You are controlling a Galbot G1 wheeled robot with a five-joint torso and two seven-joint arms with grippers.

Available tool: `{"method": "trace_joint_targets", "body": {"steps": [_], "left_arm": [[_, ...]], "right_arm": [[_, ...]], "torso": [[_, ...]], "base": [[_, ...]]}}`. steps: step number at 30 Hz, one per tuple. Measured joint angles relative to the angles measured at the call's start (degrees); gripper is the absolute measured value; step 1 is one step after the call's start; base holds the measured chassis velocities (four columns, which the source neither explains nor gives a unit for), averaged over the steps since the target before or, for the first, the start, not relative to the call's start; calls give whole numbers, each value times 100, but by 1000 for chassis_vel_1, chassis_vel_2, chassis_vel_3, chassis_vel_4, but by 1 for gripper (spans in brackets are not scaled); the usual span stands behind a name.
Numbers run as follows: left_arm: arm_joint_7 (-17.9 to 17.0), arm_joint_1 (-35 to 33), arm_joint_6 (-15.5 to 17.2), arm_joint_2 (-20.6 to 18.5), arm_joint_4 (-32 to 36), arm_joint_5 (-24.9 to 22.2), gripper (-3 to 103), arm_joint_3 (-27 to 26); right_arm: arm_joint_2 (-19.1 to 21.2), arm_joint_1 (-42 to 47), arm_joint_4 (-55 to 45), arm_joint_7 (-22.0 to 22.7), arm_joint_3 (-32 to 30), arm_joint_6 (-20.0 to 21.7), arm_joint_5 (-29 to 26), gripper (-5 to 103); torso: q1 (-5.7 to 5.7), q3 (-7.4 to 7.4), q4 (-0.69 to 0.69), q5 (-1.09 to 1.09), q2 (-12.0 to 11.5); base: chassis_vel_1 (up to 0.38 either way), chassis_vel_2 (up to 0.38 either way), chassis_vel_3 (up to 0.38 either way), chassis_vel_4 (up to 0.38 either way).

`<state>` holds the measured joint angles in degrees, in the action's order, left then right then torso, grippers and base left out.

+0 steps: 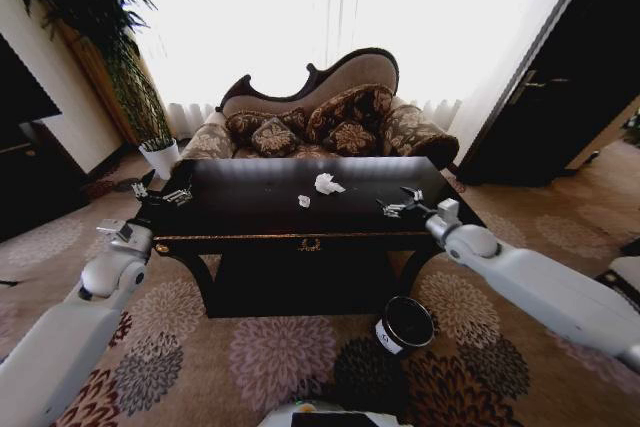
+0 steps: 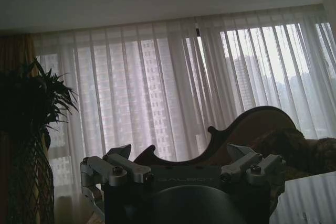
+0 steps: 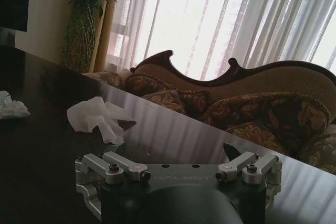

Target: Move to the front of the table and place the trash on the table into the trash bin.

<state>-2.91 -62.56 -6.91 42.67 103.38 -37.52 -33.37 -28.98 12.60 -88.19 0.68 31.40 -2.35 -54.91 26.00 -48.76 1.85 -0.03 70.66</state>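
The glossy black table (image 1: 250, 219) stands straight ahead of me. On its top lies the trash: a crumpled white paper wad (image 1: 327, 183) (image 3: 97, 118) near the middle and a smaller white wad (image 1: 304, 201) (image 3: 10, 107) just in front of it. The black trash bin (image 1: 405, 325) stands on the carpet by the table's front right leg. My left gripper (image 1: 162, 192) hovers open over the table's left end. Over the right part of the tabletop, my right gripper (image 1: 398, 203) is open, a short way right of the wads and holding nothing.
A patterned brown sofa (image 1: 330, 117) sits close behind the table. A white plant pot (image 1: 160, 157) and a tall plant (image 1: 110, 27) stand at the back left. A dark door (image 1: 560, 77) is at the right. Flowered carpet (image 1: 280, 357) lies open in front of the table.
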Motion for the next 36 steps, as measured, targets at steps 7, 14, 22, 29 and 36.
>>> {"method": "trace_joint_targets", "body": {"steps": [7,14,22,29,36], "left_arm": [[0,0,0,0,0,0,100,0],[0,0,0,0,0,0,100,0],[0,0,0,0,0,0,100,0],[0,0,0,0,0,0,100,0],[0,0,0,0,0,0,100,0]], "right_arm": [[-462,-864,295,6,945,112,-89,100],[-819,-1179,542,-8,1323,107,-72,100],[-1283,-1577,968,-21,1730,71,-27,100],[-1534,-1718,1252,-67,1894,23,28,100],[-1895,-1857,1603,-155,2063,-64,52,100]], "torso": [[0,0,1,2,0],[1,0,1,1,0],[0,0,1,1,0],[1,0,2,1,0],[0,0,1,1,0]], "base": [[0,0,0,0],[0,0,0,0],[0,0,0,0],[0,0,0,0],[0,0,0,0]]}}
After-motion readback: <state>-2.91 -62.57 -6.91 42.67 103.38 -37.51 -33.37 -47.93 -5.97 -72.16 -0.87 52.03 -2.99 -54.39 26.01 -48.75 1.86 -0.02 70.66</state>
